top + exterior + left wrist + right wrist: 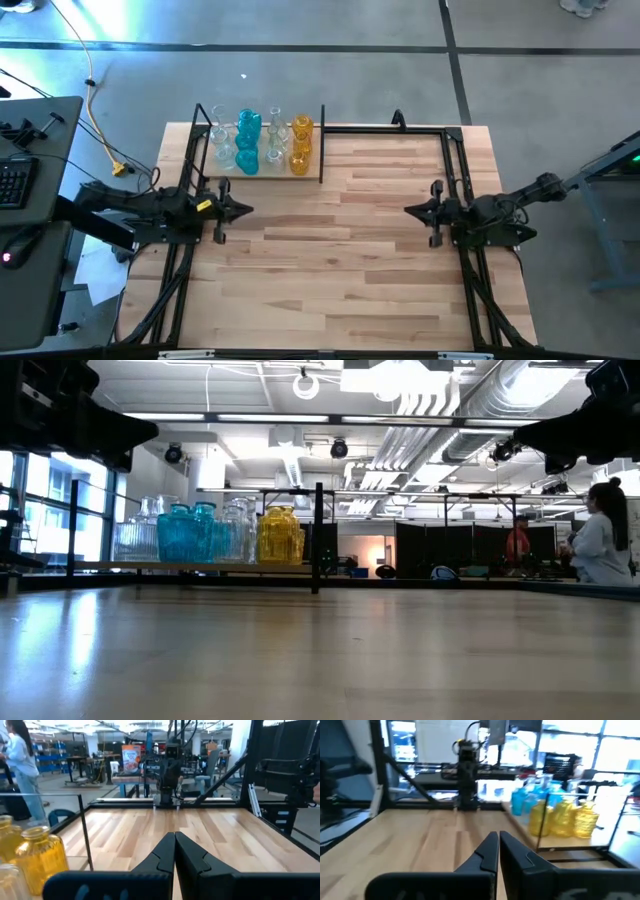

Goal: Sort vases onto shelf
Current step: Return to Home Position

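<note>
While both arms are hovering low over the table (350, 270), left gripper (243, 210) is sitting at 9 o'clock and right gripper (412, 210) at 3 o'clock, each with fingers pressed together, empty. Vases (248, 140) are standing grouped on shelf (265, 177) at 11 o'clock.

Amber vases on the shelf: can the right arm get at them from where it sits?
Probably yes, from the front or above. On a straight line from the shut right gripper, the black end post of the shelf stands before the amber vases. The left gripper waits nearer.
</note>
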